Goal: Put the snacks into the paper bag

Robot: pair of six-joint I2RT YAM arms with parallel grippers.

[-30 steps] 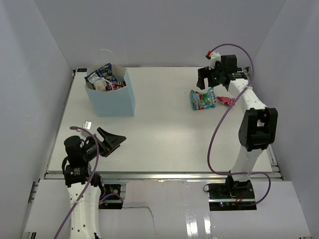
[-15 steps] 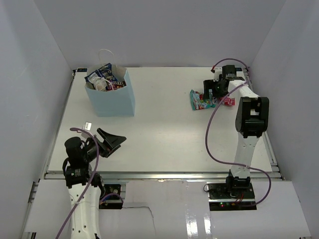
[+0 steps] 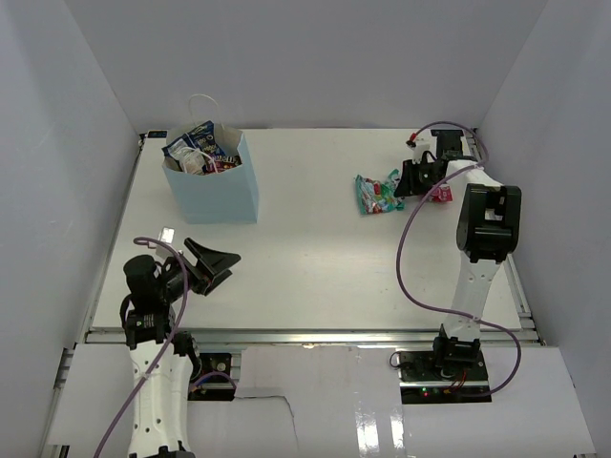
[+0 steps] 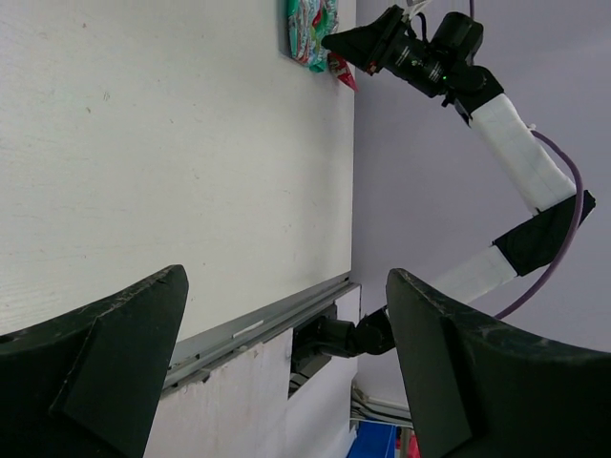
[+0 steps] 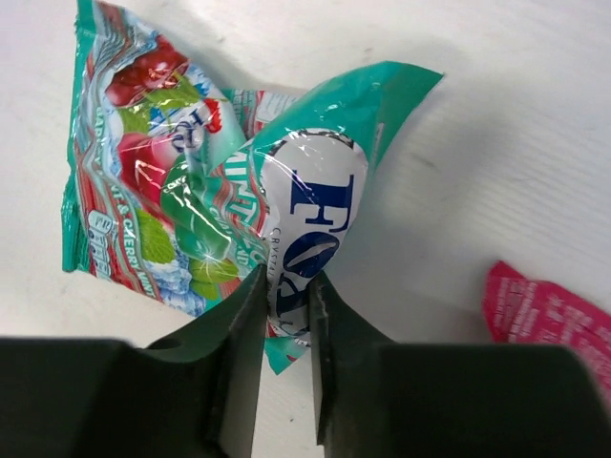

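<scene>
Looking from the top camera, 1 light blue paper bag (image 3: 215, 191) stands upright on the table (image 3: 315, 258). Packets (image 3: 196, 148) stick out of its mouth. At least 2 tops show, but the exact count I cannot tell. Well to the right of the paper bag, 1 teal-red candy bag (image 3: 375, 191) lies on the table. 1 pink packet (image 3: 439, 194) lies farther from the paper bag, just beyond the candy bag. The right gripper (image 3: 403, 182) is low between these 2 packets, at the candy bag's far edge. The left gripper (image 3: 212, 262) hangs in front of the paper bag, nearer to the arm bases, with its 2 fingers spread wide.

From the left wrist camera, the 2 left fingers (image 4: 105, 353) stand far apart over bare table. The candy bag, the pink packet and the right gripper show small at the top edge.

From the right wrist camera, the 2 right fingers (image 5: 239, 334) are pressed together on 1 pinched corner of the candy bag, and the rest of it lies crumpled on the table. The pink packet lies apart from it, not touching.
</scene>
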